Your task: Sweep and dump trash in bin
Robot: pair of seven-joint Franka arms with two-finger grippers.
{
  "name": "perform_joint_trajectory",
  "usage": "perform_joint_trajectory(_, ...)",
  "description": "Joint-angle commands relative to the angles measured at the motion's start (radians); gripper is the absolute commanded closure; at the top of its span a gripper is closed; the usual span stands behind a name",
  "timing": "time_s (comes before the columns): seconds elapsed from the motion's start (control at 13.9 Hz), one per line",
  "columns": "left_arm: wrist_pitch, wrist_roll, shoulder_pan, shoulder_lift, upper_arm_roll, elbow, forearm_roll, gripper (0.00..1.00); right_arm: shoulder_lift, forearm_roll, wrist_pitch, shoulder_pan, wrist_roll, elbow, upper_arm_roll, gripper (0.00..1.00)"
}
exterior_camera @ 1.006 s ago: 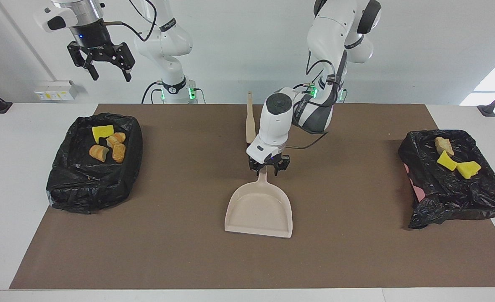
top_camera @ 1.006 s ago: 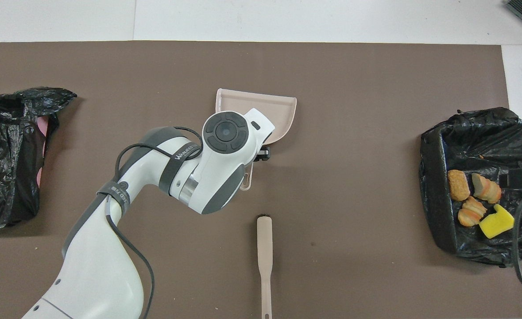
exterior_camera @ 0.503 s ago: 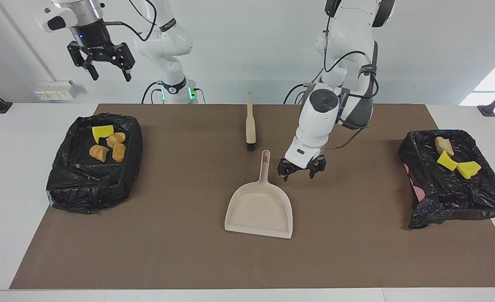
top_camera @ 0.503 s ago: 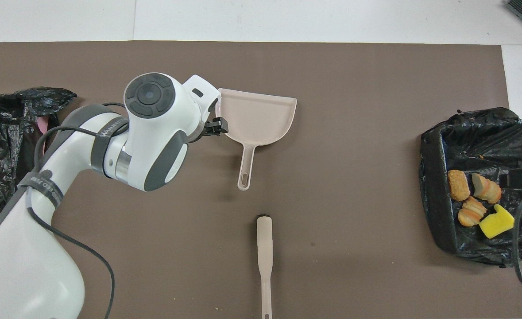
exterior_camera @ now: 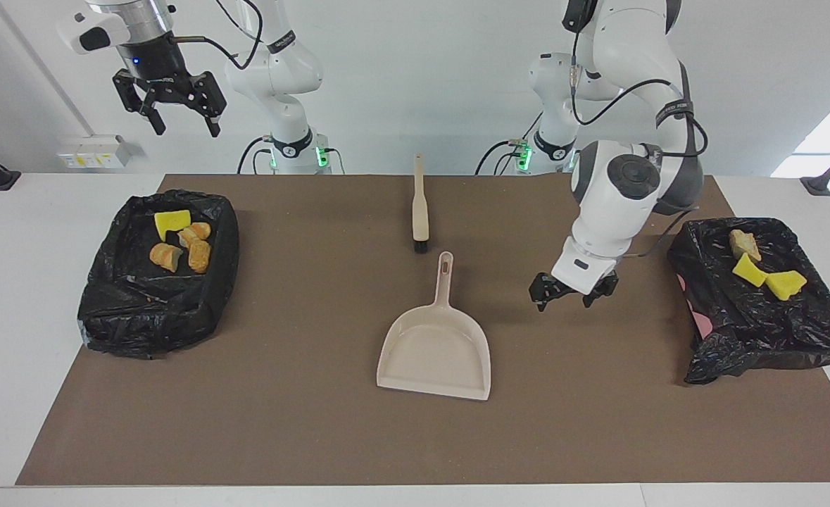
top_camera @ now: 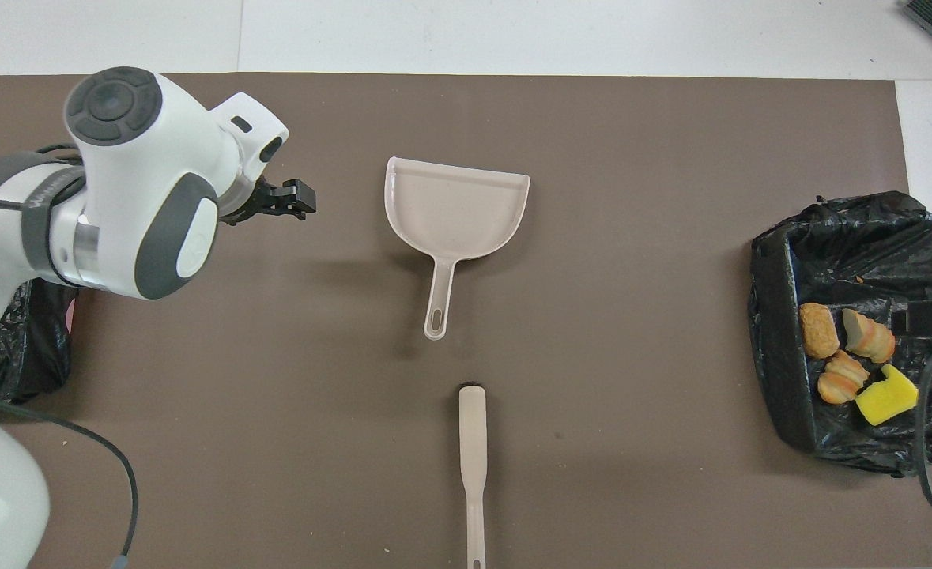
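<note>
**A:** While working outward from the robots' end — what sits nearest?

**B:** Brush (exterior_camera: 419, 204), slim beige plastic handle, short dark bristle tuft, flat on the brown mat (exterior_camera: 302, 422), mid-counter. Just past its bristles, the dustpan (exterior_camera: 434, 352): smooth beige plastic, fan-shaped tray, thin handle with a hanging slot pointing at the robots. Nothing in the tray.

**A:** Trash?

**B:** All binned. Bin at the right arm's end (exterior_camera: 154, 317) is lined with crinkled glossy black plastic; it holds one yellow sponge chunk (exterior_camera: 172, 223) and tan-orange bread-like lumps (exterior_camera: 188, 248), ridged, rounded. Bin at the left arm's end (exterior_camera: 759, 331), same black liner, a patch of pink showing at its side; it holds two yellow sponge chunks (exterior_camera: 766, 277) and one pale crusty lump (exterior_camera: 743, 244).

**A:** Pincers?

**B:** Left pincer (exterior_camera: 573, 292), released, fingers spread, holding nothing; well above bare mat between dustpan and the bin at its own end, apart from both. Trash in that bin lies off to its side, untouched. Right pincer (exterior_camera: 170, 98), also released and empty, waits high above the counter's edge, near the other bin.
</note>
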Motion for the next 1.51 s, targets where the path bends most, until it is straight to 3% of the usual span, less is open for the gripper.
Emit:
perform_joint_trajectory(0.0, -0.068, 0.165, 0.091, -0.037, -0.008, -0.001, -0.020, 0.00, -0.007, -0.005, -0.007, -0.006, -0.029, 0.000, 0.001, 0.00)
perform_joint_trajectory(0.36, -0.091, 0.204, 0.188, -0.132, -0.008, -0.016, -0.057, 0.00, -0.007, -0.003, -0.007, -0.006, -0.029, 0.000, 0.000, 0.00)
perform_joint_trajectory(0.72, -0.216, 0.298, 0.191, -0.244, -0.003, -0.035, -0.057, 0.00, -0.007, -0.005, -0.007, -0.006, -0.029, 0.000, 0.000, 0.00)
perform_joint_trajectory(1.08, -0.350, 0.304, 0.191, -0.286, -0.003, -0.013, -0.028, 0.00, -0.007, -0.005, -0.007, -0.006, -0.029, 0.000, 0.000, 0.00)
perform_joint_trajectory(1.44, -0.373, 0.295, 0.191, -0.343, -0.003, -0.029, -0.030, 0.00, -0.007, -0.003, -0.007, -0.006, -0.029, 0.000, 0.000, 0.00)
